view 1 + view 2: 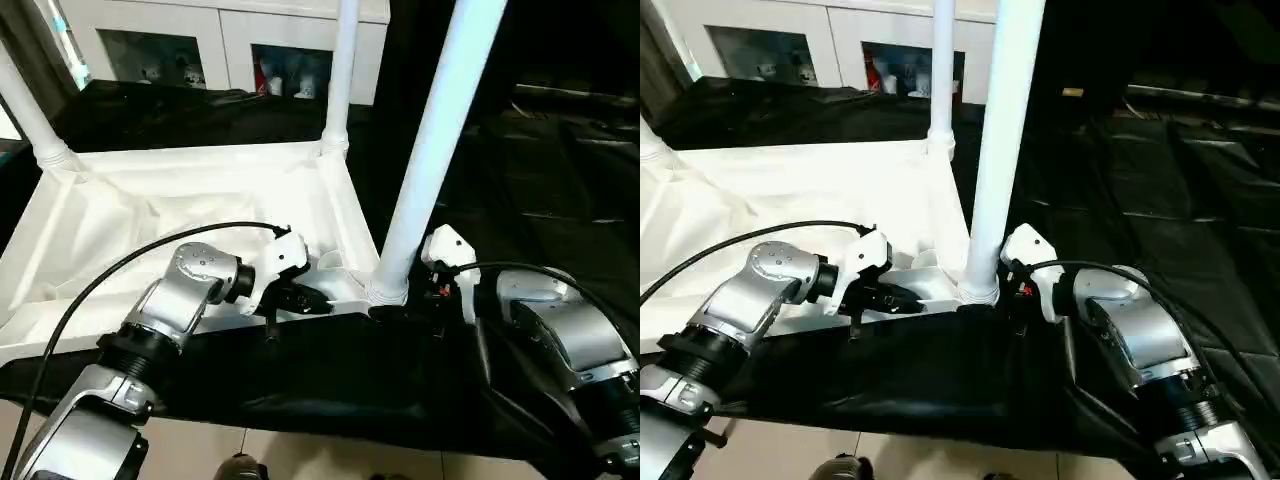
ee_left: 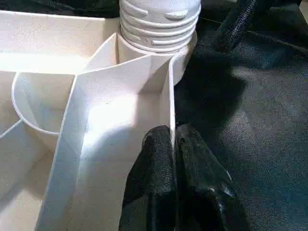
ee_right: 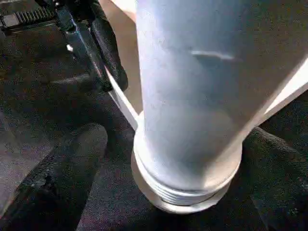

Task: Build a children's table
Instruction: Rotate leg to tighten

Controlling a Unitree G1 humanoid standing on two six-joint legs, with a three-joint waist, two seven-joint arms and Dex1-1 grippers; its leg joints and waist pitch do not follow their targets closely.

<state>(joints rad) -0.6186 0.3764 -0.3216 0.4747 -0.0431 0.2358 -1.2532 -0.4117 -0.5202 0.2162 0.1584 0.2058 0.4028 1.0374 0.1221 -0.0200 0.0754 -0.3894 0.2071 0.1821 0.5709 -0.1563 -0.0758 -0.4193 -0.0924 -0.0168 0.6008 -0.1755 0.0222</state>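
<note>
Leg (image 1: 430, 150) stands upright at twelve o'clock between the right gripper's (image 3: 159, 168) spread fingers, not yet screwed fully in; left gripper (image 2: 173, 159) pinches the tabletop (image 1: 200, 200) rim.

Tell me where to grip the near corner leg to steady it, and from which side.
Grip the near leg low on its round shaft, just above the ribbed collar. Come level from the right, off the tabletop, jaws straddling it: it stands upright and the right gripper is open there.

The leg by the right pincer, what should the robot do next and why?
Probably close the right pincer on the leg. Its fingers stand wide apart either side, the leg already stands upright in the tabletop corner, and the left pincer pinches the rim.
</note>
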